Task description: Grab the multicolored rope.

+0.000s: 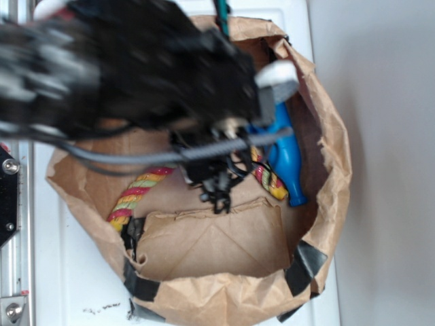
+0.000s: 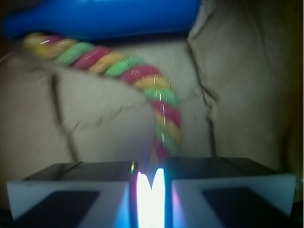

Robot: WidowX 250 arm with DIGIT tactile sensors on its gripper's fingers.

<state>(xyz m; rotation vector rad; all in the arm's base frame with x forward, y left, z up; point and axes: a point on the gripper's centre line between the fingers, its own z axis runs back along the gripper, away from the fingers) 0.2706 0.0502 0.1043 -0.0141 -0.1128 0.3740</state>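
The multicolored rope (image 1: 139,190) lies in a brown paper bag (image 1: 224,299), a thick twist of red, yellow and pale green. Its left part slopes up under the gripper and its right end (image 1: 270,182) shows beside the blue bottle. My gripper (image 1: 216,193) hangs over the rope's middle, which it hides. In the wrist view the rope (image 2: 142,76) curves down from the upper left toward the narrow gap between my nearly closed jaws (image 2: 151,175). The gripper is not holding the rope.
A blue bottle-shaped toy (image 1: 285,159) lies against the bag's right wall, just behind the rope (image 2: 109,16). The bag's crumpled walls ring the gripper, patched with black tape (image 1: 306,265). A grey-black cable (image 1: 136,157) crosses the bag. A metal rail (image 1: 13,204) runs along the left.
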